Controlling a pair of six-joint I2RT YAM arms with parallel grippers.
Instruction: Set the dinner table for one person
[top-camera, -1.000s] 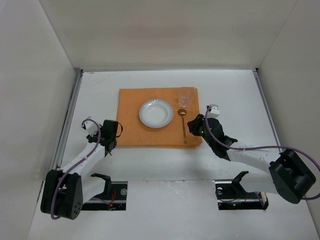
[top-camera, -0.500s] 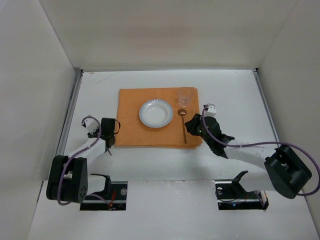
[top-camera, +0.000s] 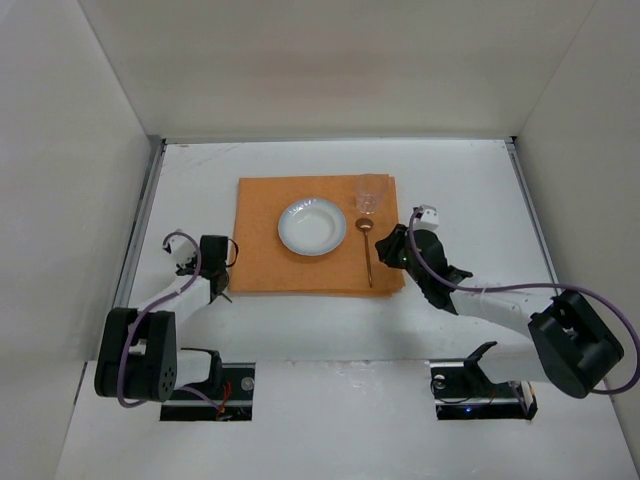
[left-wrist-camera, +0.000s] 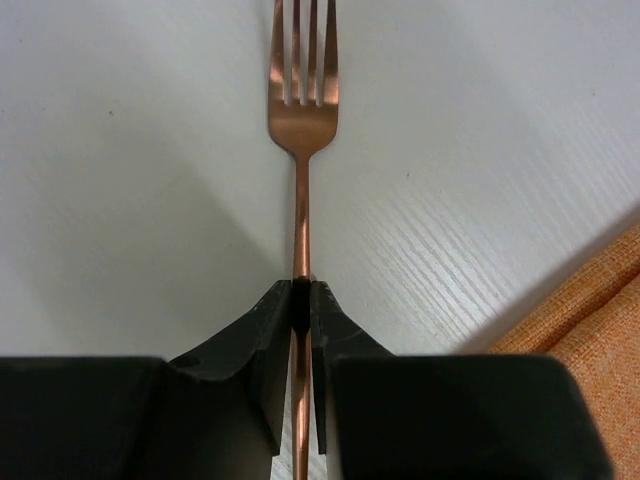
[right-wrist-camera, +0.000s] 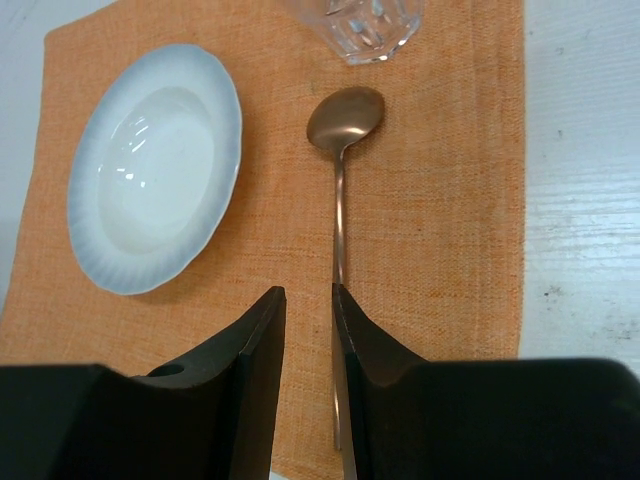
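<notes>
The left gripper (left-wrist-camera: 302, 297) is shut tight on the thin handle of the fork (left-wrist-camera: 302, 120). The handle is likely chosen so the prongs are left free. The fork is laid flat on the white table (left-wrist-camera: 120, 180), just left of the mat (left-wrist-camera: 590, 330), probably because a fork belongs on that side.

The right gripper (right-wrist-camera: 305, 310) is kept a little open, and nothing is gripped. The handle of the spoon (right-wrist-camera: 345, 115) is seen below the gap, close by one finger. The spoon is laid on the mat, right of the plate (right-wrist-camera: 155, 170). The glass (right-wrist-camera: 365, 25) is set just beyond it. The table is spread under everything.
</notes>
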